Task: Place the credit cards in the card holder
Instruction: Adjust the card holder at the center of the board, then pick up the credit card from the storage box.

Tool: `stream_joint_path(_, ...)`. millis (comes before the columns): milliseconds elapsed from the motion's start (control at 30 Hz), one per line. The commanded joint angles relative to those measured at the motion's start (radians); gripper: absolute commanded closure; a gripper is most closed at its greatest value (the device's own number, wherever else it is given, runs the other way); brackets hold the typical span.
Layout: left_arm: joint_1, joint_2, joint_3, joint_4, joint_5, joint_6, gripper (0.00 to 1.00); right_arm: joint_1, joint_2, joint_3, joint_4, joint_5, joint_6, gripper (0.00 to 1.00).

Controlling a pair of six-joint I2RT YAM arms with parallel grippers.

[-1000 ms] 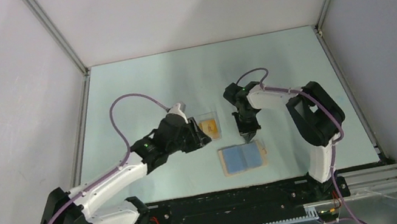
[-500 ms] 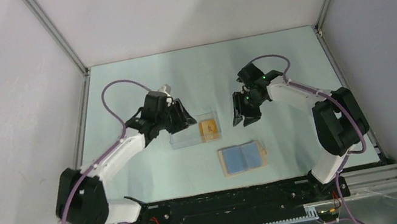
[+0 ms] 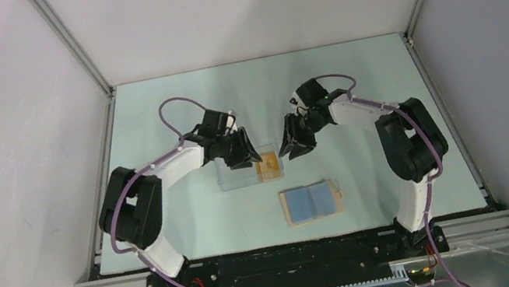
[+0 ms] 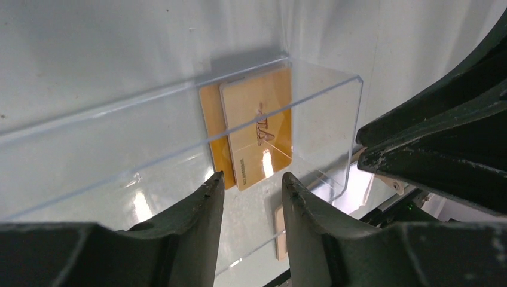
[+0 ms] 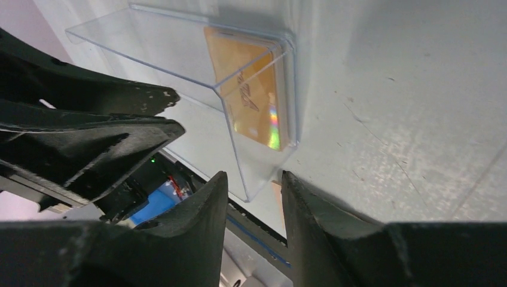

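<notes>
Two orange-yellow credit cards lie overlapped inside the right end of a clear plastic box. The left wrist view looks down on the cards through the box wall, and the right wrist view shows the same cards. My left gripper hangs over the box's middle, open and empty. My right gripper sits just right of the box, open and empty, near the box's corner. The tan card holder lies open, blue lining up, nearer the arm bases.
The clear box's upright walls surround the cards. The two grippers face each other closely across the box, with the right gripper's fingers showing in the left wrist view. Aluminium frame rails border the table.
Both arms have swung inward to the clear box from either side. The right gripper, shut a second ago near the card holder, now stands open beside the box.
</notes>
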Motion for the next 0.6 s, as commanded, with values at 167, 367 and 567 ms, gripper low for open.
stream_joint_path(167,-0.006,0.093,0.057,0.006,0.004,0.03,0.56,0.027,0.077,0.096,0.039,-0.032,0.038,0.63)
stream_joint_path(367,-0.021,0.139,0.077,0.007,0.011,0.037,0.6,0.037,0.097,0.12,0.008,-0.008,0.022,0.84)
stream_joint_path(567,-0.034,0.154,0.094,0.008,0.011,0.04,0.68,0.039,0.102,0.12,0.0,-0.008,0.017,0.96)
